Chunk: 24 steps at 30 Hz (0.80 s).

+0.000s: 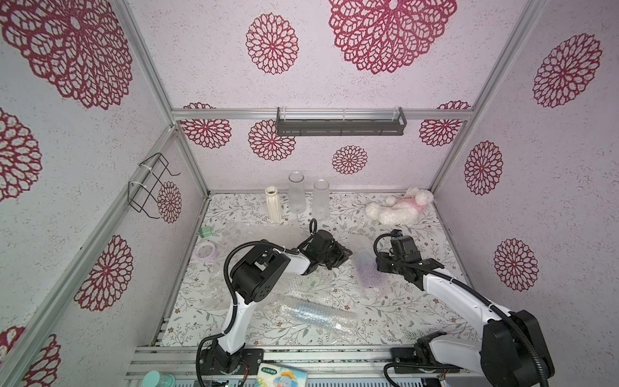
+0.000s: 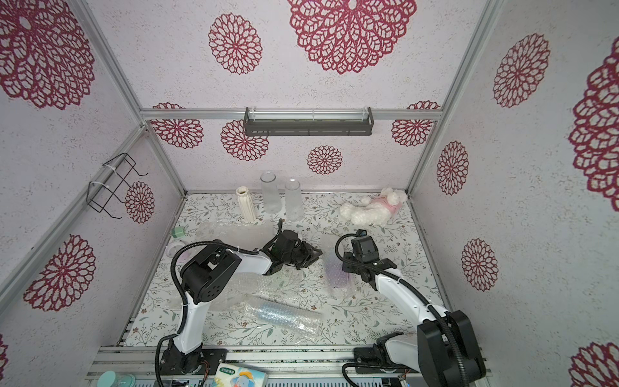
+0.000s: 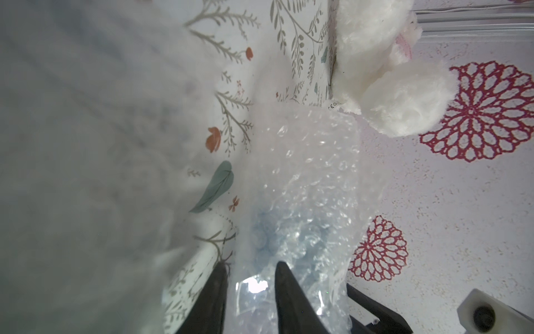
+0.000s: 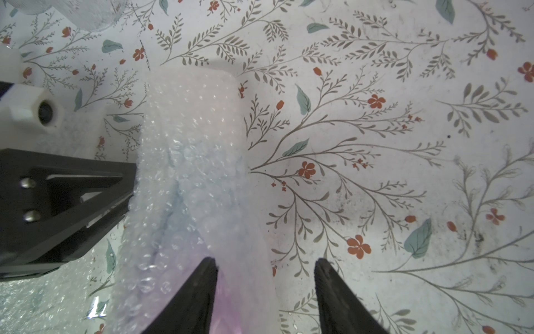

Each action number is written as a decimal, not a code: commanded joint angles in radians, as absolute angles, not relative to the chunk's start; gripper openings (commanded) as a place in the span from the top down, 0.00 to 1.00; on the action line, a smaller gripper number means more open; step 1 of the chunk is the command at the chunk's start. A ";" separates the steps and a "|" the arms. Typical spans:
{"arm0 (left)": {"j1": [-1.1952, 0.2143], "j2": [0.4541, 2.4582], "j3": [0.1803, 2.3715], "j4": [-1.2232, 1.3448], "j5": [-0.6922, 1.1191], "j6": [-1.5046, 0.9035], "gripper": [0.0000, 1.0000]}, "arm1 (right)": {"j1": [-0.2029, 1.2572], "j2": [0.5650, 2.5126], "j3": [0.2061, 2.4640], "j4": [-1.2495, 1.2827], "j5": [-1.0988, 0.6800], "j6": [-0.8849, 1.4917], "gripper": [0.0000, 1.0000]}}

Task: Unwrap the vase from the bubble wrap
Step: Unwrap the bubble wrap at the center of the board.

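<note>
A vase with a purple tint shows through the bubble wrap (image 1: 365, 272) (image 2: 335, 275) rolled round it, lying on the flowered table between my two grippers. My left gripper (image 1: 346, 256) (image 2: 317, 253) reaches the roll from the left. In the left wrist view the left gripper (image 3: 250, 264) is open, its jaws a narrow gap apart, with bubble wrap (image 3: 303, 173) filling the gap. My right gripper (image 4: 265, 261) (image 1: 380, 268) is open. One of its fingers lies over the wrapped roll (image 4: 196, 173) and the other over bare table.
A second roll with a blue tint (image 1: 318, 315) lies near the front. Loose clear sheets (image 1: 254, 231) (image 1: 301, 284) are spread at the left. A white ribbed vase (image 1: 274, 207), two glass vases (image 1: 296, 196) and a plush toy (image 1: 398, 207) stand at the back.
</note>
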<state>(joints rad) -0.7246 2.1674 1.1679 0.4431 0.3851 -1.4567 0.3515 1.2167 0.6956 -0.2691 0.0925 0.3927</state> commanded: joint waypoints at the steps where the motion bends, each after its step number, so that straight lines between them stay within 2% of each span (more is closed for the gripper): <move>1: -0.737 2.189 1.167 0.513 0.399 -1.498 0.71 | 0.344 1.199 0.725 -0.269 0.103 0.387 0.43; 4: -0.738 2.181 1.158 0.533 0.397 -1.506 0.84 | 0.344 1.200 0.723 -0.267 0.104 0.387 0.43; 8: -0.736 2.163 1.146 0.541 0.395 -1.510 0.92 | 0.344 1.197 0.716 -0.261 0.106 0.388 0.43; 10: -0.736 2.156 1.141 0.542 0.393 -1.511 1.00 | 0.344 1.197 0.715 -0.260 0.106 0.388 0.43; 24: -0.723 2.003 1.097 0.447 0.355 -1.431 1.00 | 0.344 1.167 0.704 -0.249 0.096 0.385 0.43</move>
